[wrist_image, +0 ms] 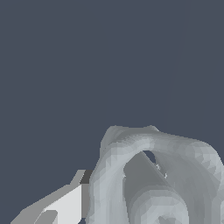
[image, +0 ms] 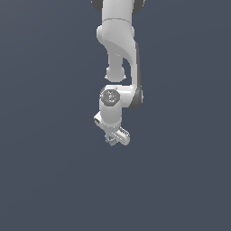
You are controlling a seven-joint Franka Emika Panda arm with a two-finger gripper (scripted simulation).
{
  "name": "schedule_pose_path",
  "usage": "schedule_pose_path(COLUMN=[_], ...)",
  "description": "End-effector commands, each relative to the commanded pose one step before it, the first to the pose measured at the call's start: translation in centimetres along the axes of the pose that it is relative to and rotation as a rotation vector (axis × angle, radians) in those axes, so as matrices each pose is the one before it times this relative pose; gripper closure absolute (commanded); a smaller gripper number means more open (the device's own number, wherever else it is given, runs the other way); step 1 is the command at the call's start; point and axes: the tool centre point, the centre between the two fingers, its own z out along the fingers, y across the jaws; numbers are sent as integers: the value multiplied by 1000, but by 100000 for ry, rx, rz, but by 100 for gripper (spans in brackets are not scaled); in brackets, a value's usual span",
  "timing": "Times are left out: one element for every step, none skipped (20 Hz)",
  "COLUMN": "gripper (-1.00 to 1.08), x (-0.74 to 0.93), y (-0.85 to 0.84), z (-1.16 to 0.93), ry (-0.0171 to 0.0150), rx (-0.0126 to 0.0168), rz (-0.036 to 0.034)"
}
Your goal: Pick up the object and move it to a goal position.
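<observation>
Because the object (wrist_image: 153, 179) filled the lower part of the wrist view, a pale grey-blue chunky ring pressed against a white finger (wrist_image: 65, 203), it appeared to sit between the jaws of the gripper (image: 111, 137), which seemed closed on it. In the exterior view the piece showed only as a small greyish bit at the fingertips, under the white arm (image: 118, 40), against a plain dark ground. No goal marker was visible. The carry would likely go best with a steady grip and slow, smooth travel, avoiding wrist twists that might let the rounded piece slip.
</observation>
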Motion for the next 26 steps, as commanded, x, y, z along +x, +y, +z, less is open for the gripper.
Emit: schedule_pose_path(gripper=[108, 108, 108, 108, 108, 108, 108, 108, 108, 108, 108, 108, 108, 108, 108, 108, 108, 108, 108, 108, 108, 108, 108, 108, 108, 108], x=[27, 0, 0, 0, 0, 0, 0, 15, -9, -26, -43, -60, -77, -95, -113, -131, -149, -167, -167, -201, -215, -229, -242, -246, -263, -271], y=[11, 0, 0, 0, 0, 0, 0, -25, -11, -33, -55, -78, -101, -124, -147, -171, -196, -222, -225, -268, -290, -311, -331, -344, -369, -387], z=[63, 0, 0, 0, 0, 0, 0, -60, -30, -89, -148, -208, -269, -330, -393, -458, -525, -592, -647, -718, -776, -832, -885, -927, -983, -1027], ry=[23, 0, 0, 0, 0, 0, 0, 49, 0, 0, 0, 0, 0, 0, 0, 0, 0, 0, -6, 0, 0, 0, 0, 17, 0, 0], rx=[-10, 0, 0, 0, 0, 0, 0, 69, 0, 0, 0, 0, 0, 0, 0, 0, 0, 0, -17, 0, 0, 0, 0, -40, 0, 0], rz=[19, 0, 0, 0, 0, 0, 0, -4, 0, 0, 0, 0, 0, 0, 0, 0, 0, 0, 45, 0, 0, 0, 0, 22, 0, 0])
